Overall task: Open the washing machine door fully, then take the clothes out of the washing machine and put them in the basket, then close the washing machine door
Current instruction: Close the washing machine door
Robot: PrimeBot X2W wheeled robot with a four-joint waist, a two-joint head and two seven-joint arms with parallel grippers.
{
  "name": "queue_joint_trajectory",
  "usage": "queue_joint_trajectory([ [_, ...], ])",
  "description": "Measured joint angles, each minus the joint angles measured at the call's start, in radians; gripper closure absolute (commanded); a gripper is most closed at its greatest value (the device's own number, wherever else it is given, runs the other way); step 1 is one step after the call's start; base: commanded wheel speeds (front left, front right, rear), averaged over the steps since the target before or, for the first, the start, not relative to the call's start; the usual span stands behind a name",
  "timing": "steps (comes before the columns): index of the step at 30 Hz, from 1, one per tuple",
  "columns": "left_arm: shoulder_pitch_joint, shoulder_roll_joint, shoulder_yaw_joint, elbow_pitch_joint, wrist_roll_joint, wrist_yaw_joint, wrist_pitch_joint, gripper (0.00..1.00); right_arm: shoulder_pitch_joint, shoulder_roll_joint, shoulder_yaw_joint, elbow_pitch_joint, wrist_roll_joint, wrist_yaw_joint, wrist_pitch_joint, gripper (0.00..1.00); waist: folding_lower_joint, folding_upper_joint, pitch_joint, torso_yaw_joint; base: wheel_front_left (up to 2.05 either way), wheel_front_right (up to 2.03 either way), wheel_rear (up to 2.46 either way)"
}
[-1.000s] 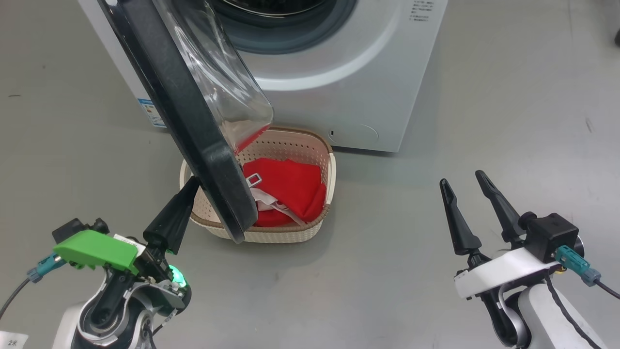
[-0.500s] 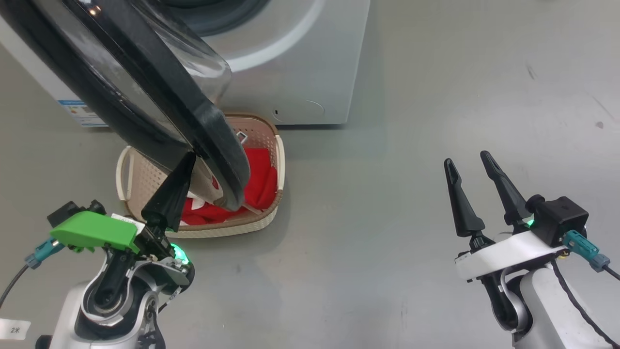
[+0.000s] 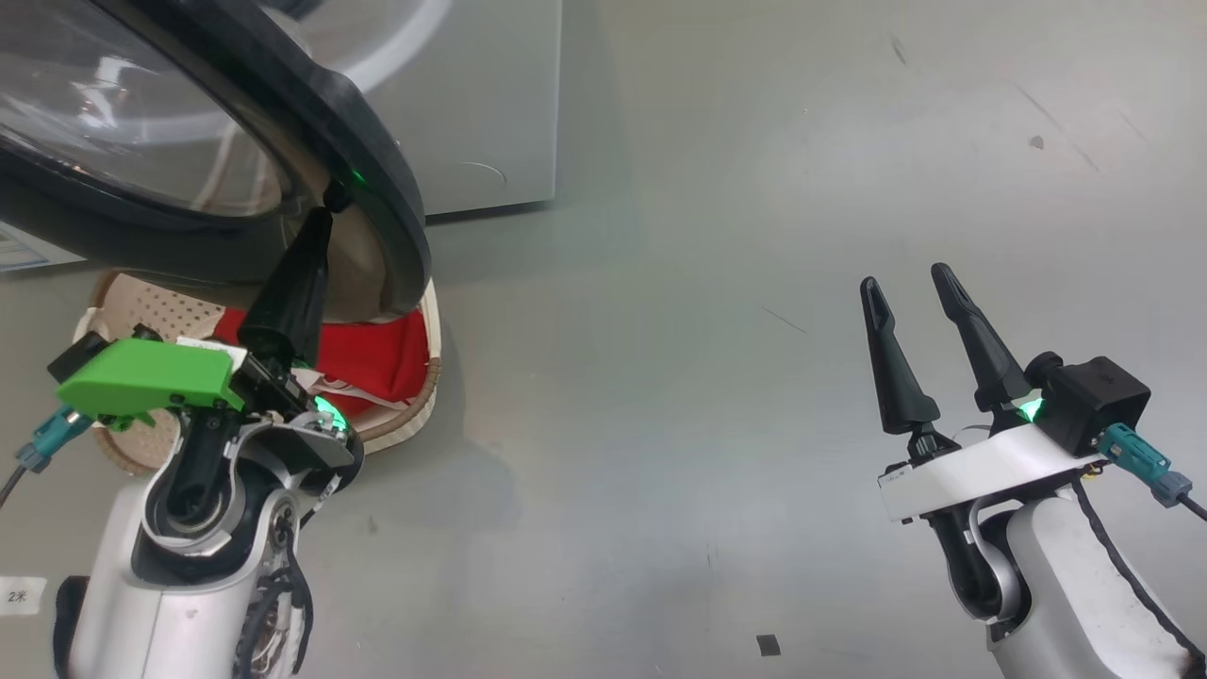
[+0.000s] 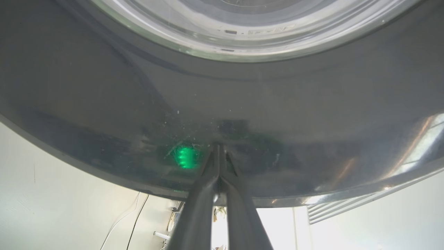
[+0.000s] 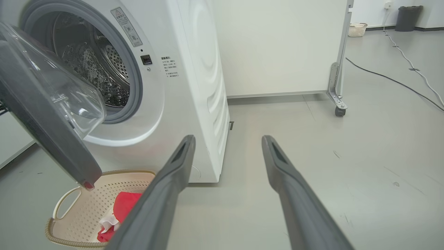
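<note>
1. The left gripper [image 3: 322, 215] has its fingers pressed together, nothing between them. In the left wrist view, the left gripper [image 4: 218, 148] has its tips set against the glossy black rim of the washing machine door [image 4: 104, 104], beside a green light reflected in the rim.

2. The right gripper [image 3: 903, 278] hangs over bare floor [image 3: 707, 283], well apart from the task's things. Its fingers stand wide apart and hold nothing. The right wrist view confirms the gap at the right gripper [image 5: 228, 139].

3. The washing machine door [image 3: 382, 170] stands partly open. Its lower edge overhangs the basket [image 3: 430, 325]. In the right wrist view the washing machine door [image 5: 45, 121] is swung out at an angle, with its clear bowl facing the drum [image 5: 100, 69].

4. The basket [image 5: 86, 194] sits on the floor just in front of the washing machine [image 5: 194, 69], below the door.

5. The clothes [image 3: 382, 344] lie inside the basket, partly hidden by the door and the left arm. The right wrist view shows the clothes [image 5: 125, 205] as red fabric with a white part, against the basket's near side.

6. The washing machine [image 3: 490, 94] stands behind the basket.

7. Further off, a pale panel on castors [image 5: 284, 45] stands beside the machine, and a cable [image 5: 399, 83] crosses the floor.
</note>
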Motion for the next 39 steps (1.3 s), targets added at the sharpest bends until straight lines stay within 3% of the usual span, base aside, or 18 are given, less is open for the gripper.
queue_joint_trajectory([
  [6,-0.058,0.000,0.019,0.041,-0.067,-0.008,-0.063,1.00,-0.009,0.006,-0.002,0.001,0.007,0.000,0.000,0.00,0.0000,0.0000,0.029,-0.056,0.00,0.00,0.00],
  [18,-0.150,-0.001,0.005,0.121,-0.097,-0.054,-0.125,1.00,-0.021,0.011,-0.021,0.002,0.015,0.000,0.000,0.00,0.0000,0.0000,0.062,-0.112,0.00,0.00,0.00],
  [32,-0.185,-0.003,-0.057,0.241,-0.085,-0.106,-0.131,1.00,-0.021,0.013,-0.048,0.013,0.015,0.000,0.000,0.00,0.0000,0.0000,0.026,-0.098,0.00,0.00,0.00],
  [39,-0.142,0.025,-0.161,0.300,0.043,-0.117,-0.111,1.00,-0.015,0.003,-0.079,0.013,0.014,0.000,0.000,0.00,0.0000,0.0000,-0.014,-0.061,0.00,0.00,0.00],
])
